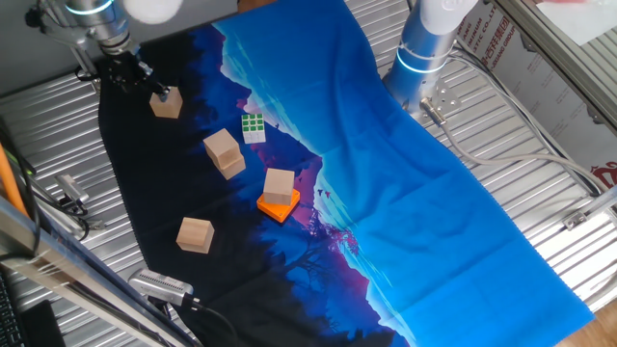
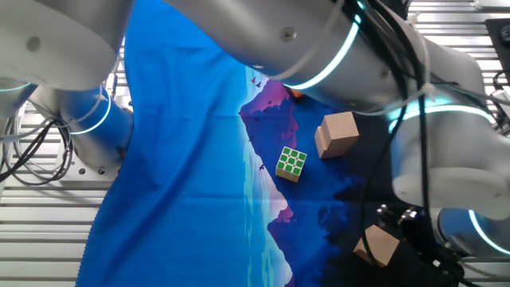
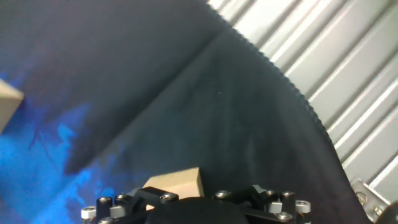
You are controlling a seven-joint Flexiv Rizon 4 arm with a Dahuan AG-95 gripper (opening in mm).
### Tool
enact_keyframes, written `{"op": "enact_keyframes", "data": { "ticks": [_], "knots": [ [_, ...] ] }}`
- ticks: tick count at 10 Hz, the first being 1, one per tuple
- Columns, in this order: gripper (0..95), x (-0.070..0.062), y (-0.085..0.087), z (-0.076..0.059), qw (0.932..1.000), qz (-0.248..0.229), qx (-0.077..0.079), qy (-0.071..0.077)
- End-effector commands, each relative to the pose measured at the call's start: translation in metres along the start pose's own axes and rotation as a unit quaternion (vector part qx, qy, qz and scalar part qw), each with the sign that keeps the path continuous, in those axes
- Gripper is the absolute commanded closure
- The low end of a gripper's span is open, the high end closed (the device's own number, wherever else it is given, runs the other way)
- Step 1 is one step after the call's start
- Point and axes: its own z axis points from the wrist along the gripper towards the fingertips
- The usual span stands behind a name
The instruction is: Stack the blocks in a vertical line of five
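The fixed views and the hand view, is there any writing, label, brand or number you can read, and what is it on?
Red printed characters on the white sheet at the top right of one fixed view: too blurred and small to read.
Red marking at the right edge of the same view: cut off, unreadable.
Blocks, puzzle cube, cloth, gripper: no text visible.

Blue-black cloth (image 1: 405, 183) over ribbed metal table (image 1: 540, 106)
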Motion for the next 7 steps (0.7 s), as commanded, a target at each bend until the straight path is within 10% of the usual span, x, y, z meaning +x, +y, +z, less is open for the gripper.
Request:
{"op": "enact_keyframes", "data": {
  "ticks": [1,7],
  "knots": [
    [0.0,0.007,0.01,0.009,0.9998,-0.018,0.002,0.001],
    [0.0,0.009,0.028,0.012,1.0,-0.003,0.0,-0.001]
  ]
}}
